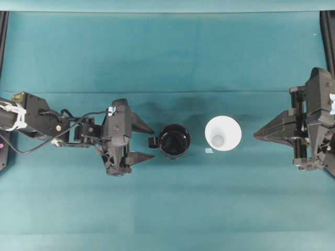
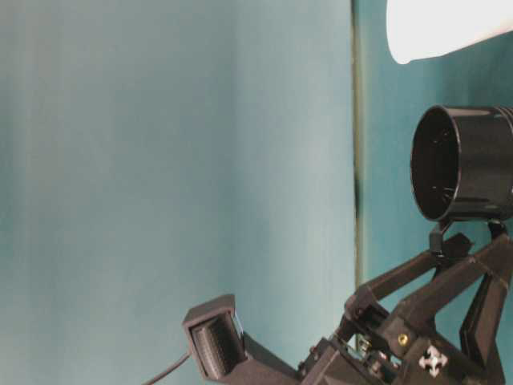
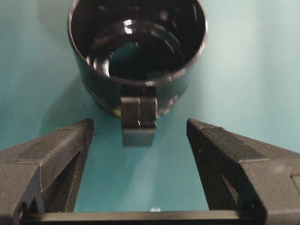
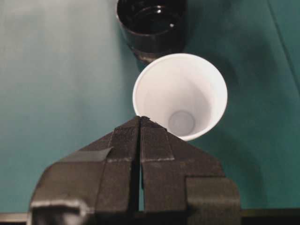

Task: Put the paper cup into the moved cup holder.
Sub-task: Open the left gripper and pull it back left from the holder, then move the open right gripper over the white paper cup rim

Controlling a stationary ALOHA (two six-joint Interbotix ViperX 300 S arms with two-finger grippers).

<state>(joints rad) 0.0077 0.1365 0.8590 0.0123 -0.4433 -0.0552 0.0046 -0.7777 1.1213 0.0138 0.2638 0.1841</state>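
The glossy black cup holder (image 1: 174,140) stands upright near the table's middle, its small handle (image 1: 153,140) pointing left. My left gripper (image 1: 152,141) is open, its two fingers either side of the handle's end without touching it. The left wrist view shows the holder (image 3: 98,84), its handle (image 3: 138,117) and wide gaps on both sides within the left gripper (image 3: 139,123). The white paper cup (image 1: 223,133) stands upright just right of the holder, mouth up. My right gripper (image 1: 256,135) is shut and empty, its tip (image 4: 140,119) just short of the paper cup's (image 4: 180,93) rim, with the holder (image 4: 150,26) beyond.
A teal cloth covers the table (image 1: 167,209). A small pale scrap (image 1: 209,150) lies in front of the gap between holder and paper cup. Dark frame posts stand at the far corners (image 1: 2,31) (image 1: 330,31).
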